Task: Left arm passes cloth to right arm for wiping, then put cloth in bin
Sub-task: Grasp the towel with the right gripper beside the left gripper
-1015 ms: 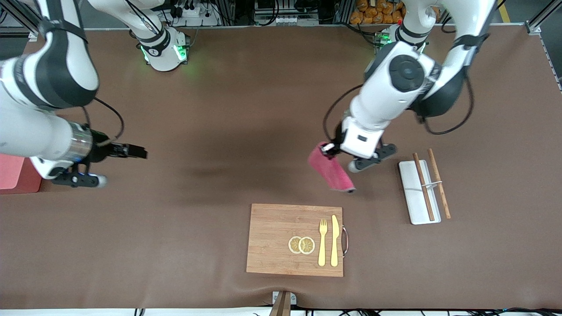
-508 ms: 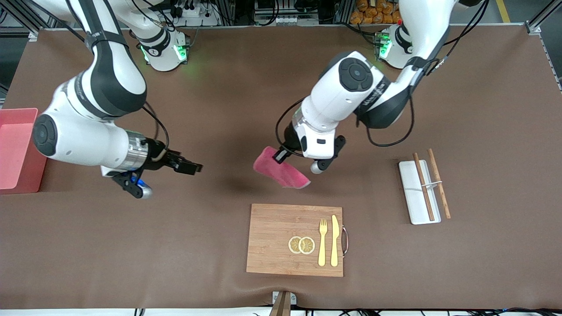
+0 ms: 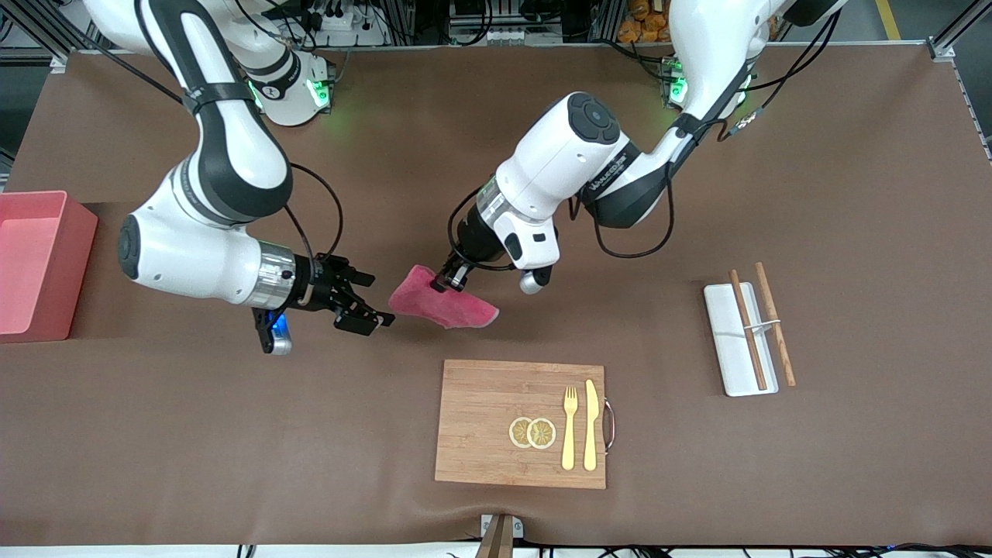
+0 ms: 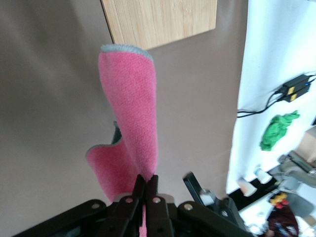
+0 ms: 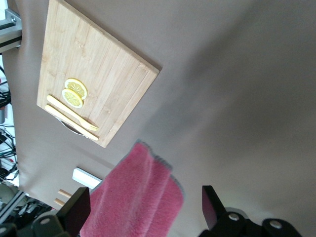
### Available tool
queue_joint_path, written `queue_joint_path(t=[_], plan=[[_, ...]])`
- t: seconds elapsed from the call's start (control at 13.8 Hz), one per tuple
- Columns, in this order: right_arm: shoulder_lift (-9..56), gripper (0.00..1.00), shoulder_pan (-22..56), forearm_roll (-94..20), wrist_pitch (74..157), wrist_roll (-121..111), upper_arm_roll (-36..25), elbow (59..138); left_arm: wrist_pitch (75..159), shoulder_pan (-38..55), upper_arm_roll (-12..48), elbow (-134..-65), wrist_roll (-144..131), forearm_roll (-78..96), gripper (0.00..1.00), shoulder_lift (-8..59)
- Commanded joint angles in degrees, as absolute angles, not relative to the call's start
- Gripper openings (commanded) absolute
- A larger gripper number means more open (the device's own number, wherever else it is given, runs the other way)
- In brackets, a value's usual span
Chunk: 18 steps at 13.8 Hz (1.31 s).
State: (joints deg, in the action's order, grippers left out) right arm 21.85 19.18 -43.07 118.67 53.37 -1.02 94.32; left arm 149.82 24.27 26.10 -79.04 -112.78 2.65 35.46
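Jaws clamped on one corner of magenta cloth (image 3: 442,304), left gripper (image 3: 449,280) dangling it over bare bench (image 3: 697,194) above cutting board (image 3: 480,403), offering free edge to right gripper (image 3: 364,304), jaws spread wide alongside; bin (image 3: 74,256) waiting at right arm's end.

The cloth (image 3: 443,302) is magenta-red with a pale grey hem (seen best in the left wrist view). The bin (image 3: 37,263) is pink, lighter inside. The table (image 3: 852,194) is brown. The cutting board (image 3: 496,422) is light wood, bearing yellow lemon slices (image 3: 532,432), a yellow fork (image 3: 570,428) and knife (image 3: 590,425). The tray (image 3: 732,341) is white; the chopsticks (image 3: 759,325) are brown.
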Motion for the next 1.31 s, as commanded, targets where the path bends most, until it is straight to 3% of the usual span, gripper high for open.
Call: queue_joint_path(t=[0.0, 0.07, 0.15, 0.22, 0.29, 0.65, 0.73, 0.8, 0.87, 0.94, 1.23], plan=[[21.8, 1.0, 19.9, -44.8, 119.7, 54.7, -1.4, 94.8, 151.4, 25.7, 26.1, -74.6, -115.7, 4.7, 0.0, 38.3], [21.8, 0.99, 20.5, -44.7, 119.7, 54.6, -1.4, 94.8, 151.9, 26.1, 26.0, -74.1, -116.4, 4.7, 0.0, 38.7], [21.8, 0.78, 20.7, -44.6, 119.7, 54.1, -1.4, 94.8, 152.3, 26.4, 26.0, -74.1, -116.7, 4.7, 0.0, 38.7], [22.0, 0.34, 21.0, -44.3, 119.3, 52.9, -1.4, 94.8, 152.7, 26.5, 26.0, -74.1, -117.2, 4.7, 0.0, 38.8], [22.1, 0.0, 21.0, -44.2, 119.1, 50.6, -1.4, 94.8, 152.9, 26.5, 26.0, -74.1, -117.4, 4.7, 0.0, 38.8], [22.1, 0.0, 20.0, -43.5, 117.0, 45.1, -1.7, 94.7, 152.9, 27.2, 26.0, -74.2, -117.5, 4.7, 0.0, 38.8], [22.1, 0.0, 19.8, -42.3, 117.0, 44.5, -1.8, 94.5, 152.8, 27.1, 26.0, -74.3, -117.5, 4.7, 0.08, 38.8], [22.1, 0.0, 19.0, -40.6, 117.0, 42.4, -1.8, 94.2, 152.8, 26.9, 26.0, -74.4, -117.4, 4.7, 0.4, 38.5], [22.1, 0.0, 18.1, -39.1, 116.8, 40.6, -1.8, 94.3, 152.3, 26.8, 25.8, -74.4, -117.3, 4.5, 0.94, 38.1], [22.1, 0.0, 17.5, -37.0, 115.7, 38.4, -1.8, 94.3, 151.6, 26.4, 25.6, -74.4, -117.2, 3.8, 1.0, 37.1], [21.4, 0.0, 10.7, -26.5, 109.4, 26.7, -1.8, 94.2, 137.4, 21.9, 25.1, -75.0, -111.6, 0.2, 1.0, 31.3]])
